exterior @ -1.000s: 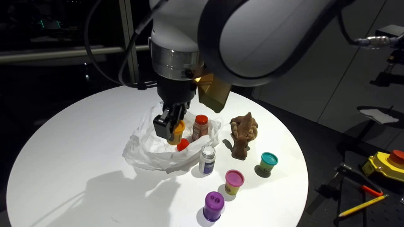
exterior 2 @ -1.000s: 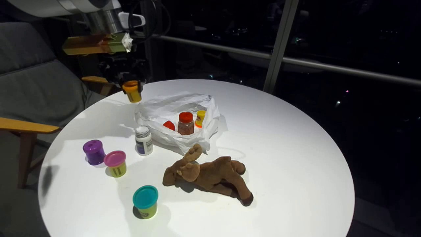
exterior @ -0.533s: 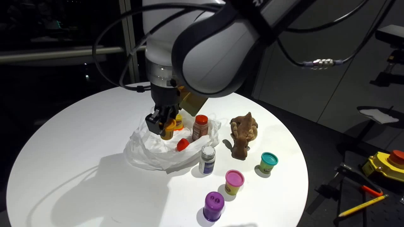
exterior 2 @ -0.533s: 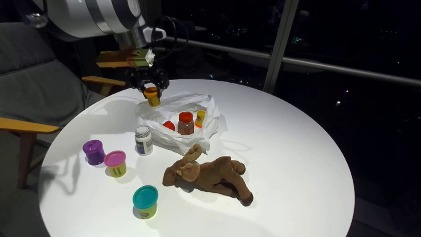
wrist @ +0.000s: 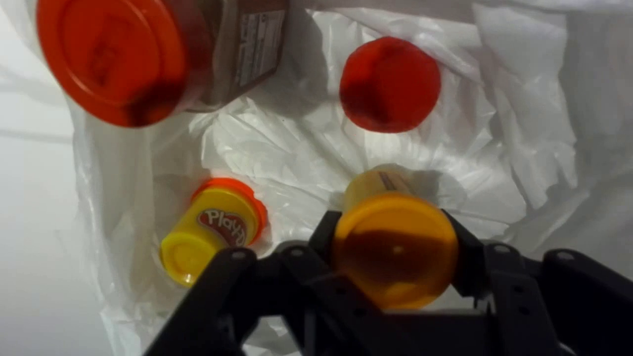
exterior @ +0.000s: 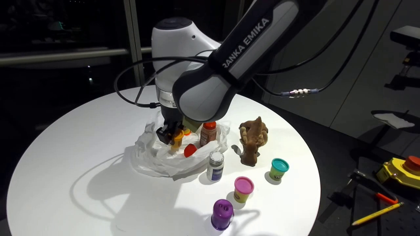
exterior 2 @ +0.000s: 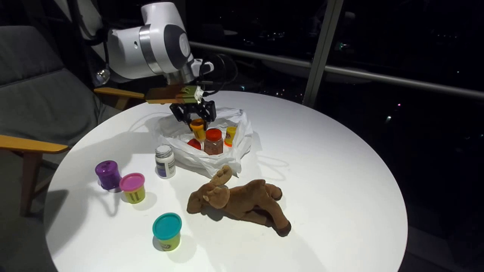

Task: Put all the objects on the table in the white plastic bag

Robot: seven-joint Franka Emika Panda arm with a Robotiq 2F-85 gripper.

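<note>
Black and two-fingered, the tool (wrist: 395,242) holds an orange-lidded plastic cup (exterior 2: 199,132) with a yellowish body, one finger pressed to either side near its top. That cup is lid up, over the inside of the crinkled, translucent white plastic bag (exterior: 157,164); whether its base touches the plastic cannot be told. The bag sits on a large, round white tabletop (exterior 2: 332,170), its mouth spread upward. Inside it stand a clear, red-capped jar (exterior 2: 214,147) with brownish contents, upright, and a small yellow Play-Doh cup (wrist: 220,212) with its orange lid at the bottom. A small, rounded red object (wrist: 390,84) lies near them on the plastic; what it is cannot be told.

Just beside the bag, a white bottle (exterior 2: 165,167) with a purple-and-white label stands upright on the tabletop. Farther out, a yellow cup with a pink lid (exterior 2: 134,192) stands near a purple, dome-topped plastic container (exterior: 222,214). A brown plush animal (exterior 2: 245,200) with lighter antlers lies near the bag in both exterior views, and a yellow-green cup with a teal lid (exterior 2: 168,232) stands near its head. Beyond the tabletop, in an exterior view, is a grey chair (exterior 2: 32,102) with wooden armrests.
</note>
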